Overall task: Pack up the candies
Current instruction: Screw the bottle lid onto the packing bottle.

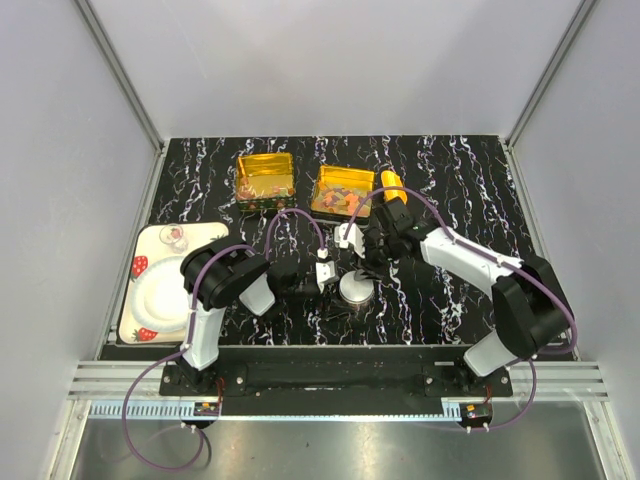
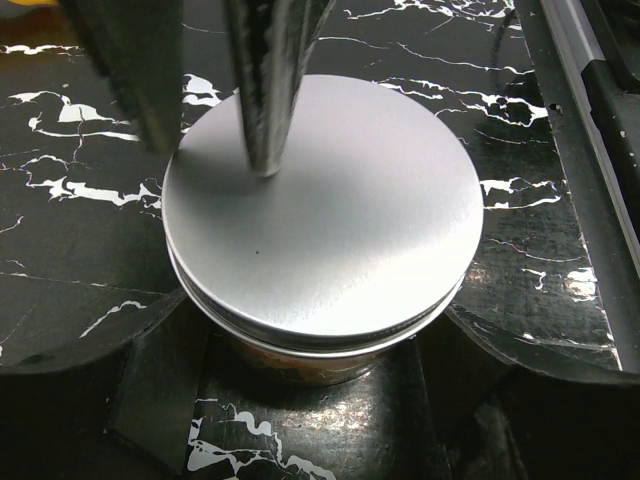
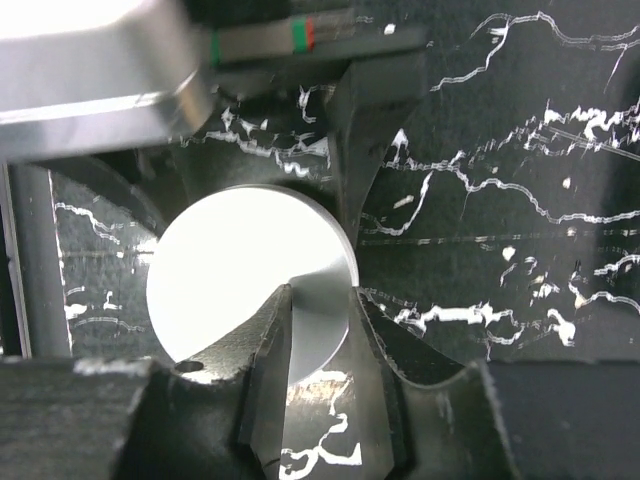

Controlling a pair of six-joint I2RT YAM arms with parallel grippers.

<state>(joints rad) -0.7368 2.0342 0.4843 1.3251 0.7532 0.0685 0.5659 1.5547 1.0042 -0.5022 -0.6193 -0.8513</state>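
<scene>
Tiny multicoloured gummy candies fill an open square gold tin just beyond the round silver-lidded metal tin, which stands on the black marbled table. A few more pieces lie in a second gold tin, beyond it and to the left. A yellow-orange plastic scoop lies beyond it to the right. The left gripper stands wide, its fingers clasping the round tin's body on both sides. The right gripper is narrow, with one fingertip on the lid and the other at its rim. Whether it pinches the lid cannot be told.
</scene>
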